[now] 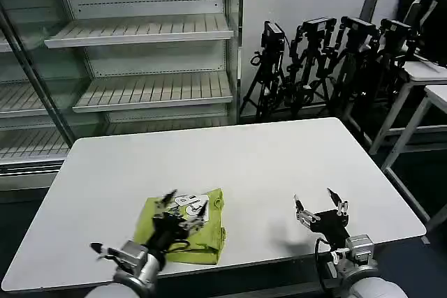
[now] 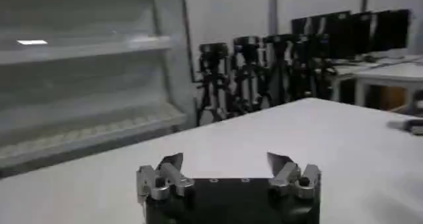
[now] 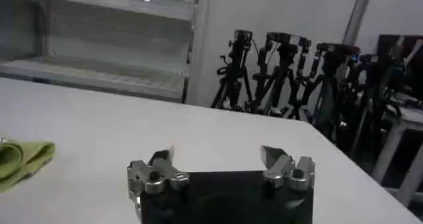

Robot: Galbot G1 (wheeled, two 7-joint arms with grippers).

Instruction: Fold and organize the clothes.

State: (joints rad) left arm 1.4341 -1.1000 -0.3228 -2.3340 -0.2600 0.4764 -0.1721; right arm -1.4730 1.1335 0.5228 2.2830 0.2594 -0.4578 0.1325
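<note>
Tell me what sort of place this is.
Probably a robotics lab or test room staged like a shop: bare retail-style shelving behind a white table, and a row of black tripods parked along the wall.

head looks down on table (image 1: pixel 279 165); wrists face tripods (image 2: pixel 264 73).

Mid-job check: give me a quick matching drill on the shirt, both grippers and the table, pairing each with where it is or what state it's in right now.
Column one:
1. T-shirt
2. left gripper
3. right gripper
4. table

Column two:
A. open, over bare tabletop near the front right edge
B. white, bearing the garment
C. open, above the lime fabric
D. folded into a compact bundle near the front left edge

Pairs: 1-D, 2-C, 3-A, 4-B
</note>
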